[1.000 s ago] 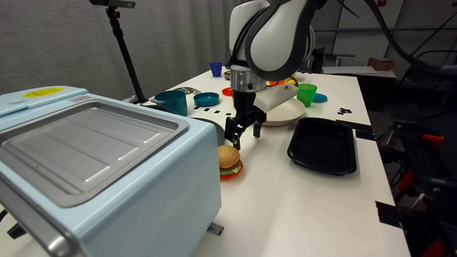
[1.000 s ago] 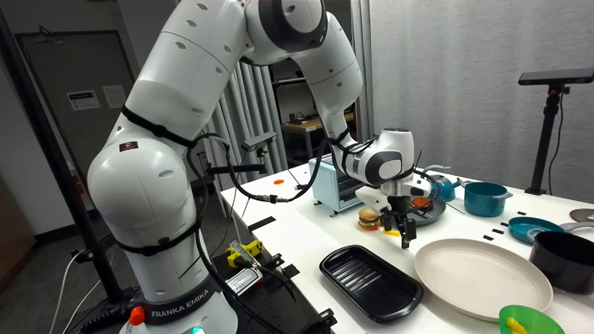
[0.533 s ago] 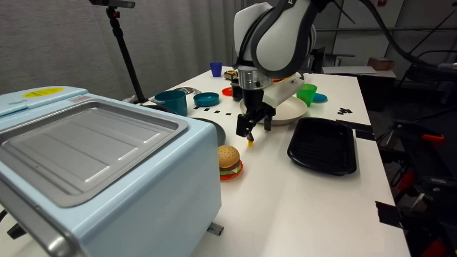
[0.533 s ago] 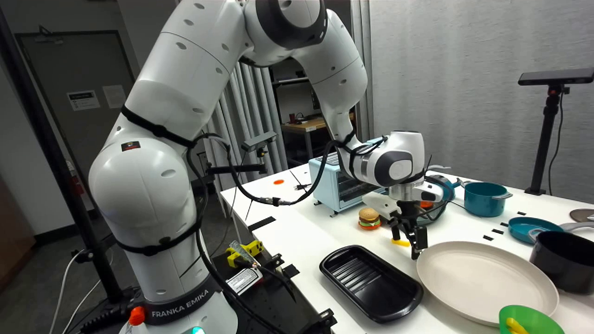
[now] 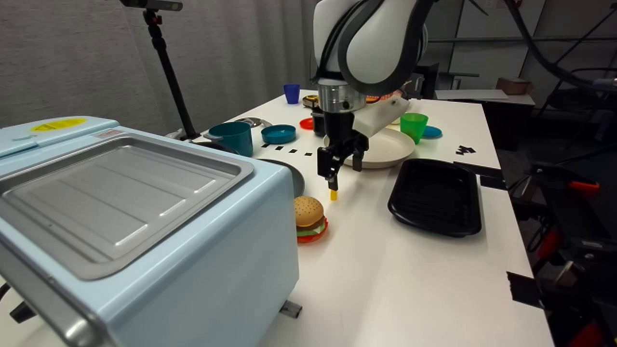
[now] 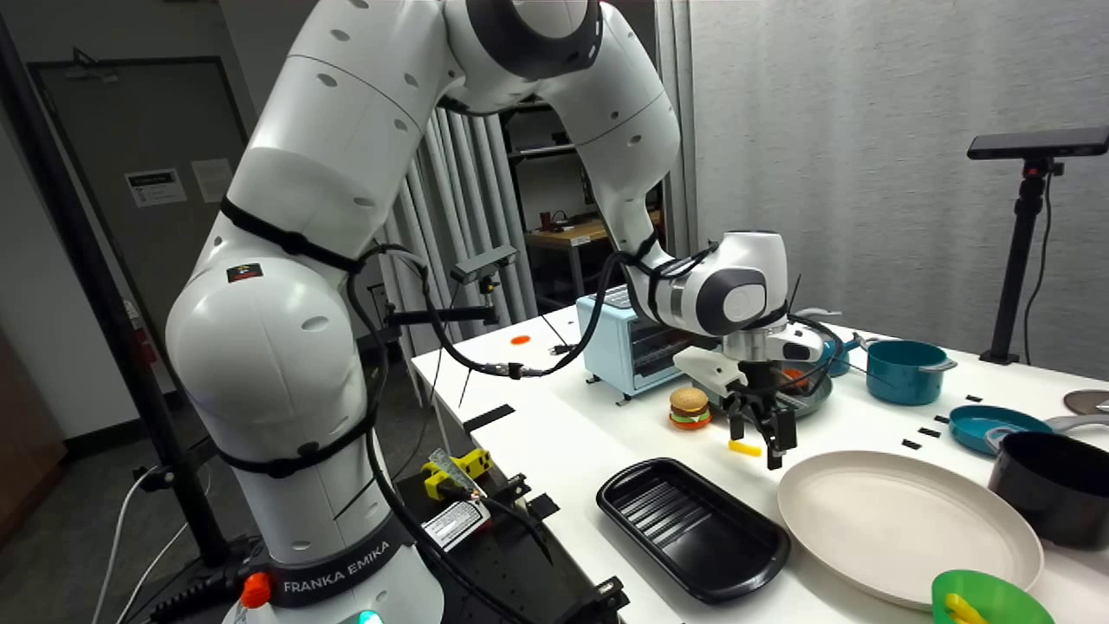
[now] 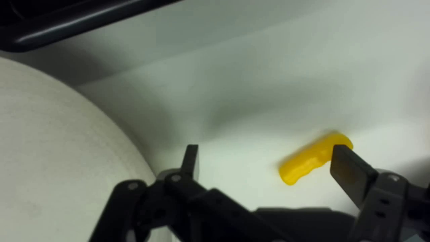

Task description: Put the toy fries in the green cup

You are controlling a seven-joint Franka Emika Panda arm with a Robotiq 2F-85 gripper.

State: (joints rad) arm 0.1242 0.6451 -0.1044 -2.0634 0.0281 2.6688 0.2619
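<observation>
- White table: the yellow fry lies farther from the burger than a second ago.
- Wide-apart fingers hang just above.
- Only an exterior view shows yellow pieces inside the green cup.

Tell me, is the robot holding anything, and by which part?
Nothing is held. The gripper is open, and the yellow toy fry lies on the white table, not pinched.

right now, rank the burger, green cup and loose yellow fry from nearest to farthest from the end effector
In an exterior view:
1. Loose yellow fry, lying beneath the end effector.
2. Burger, farther left, near the toaster oven.
3. Green cup, lower right, past the plate.
</observation>
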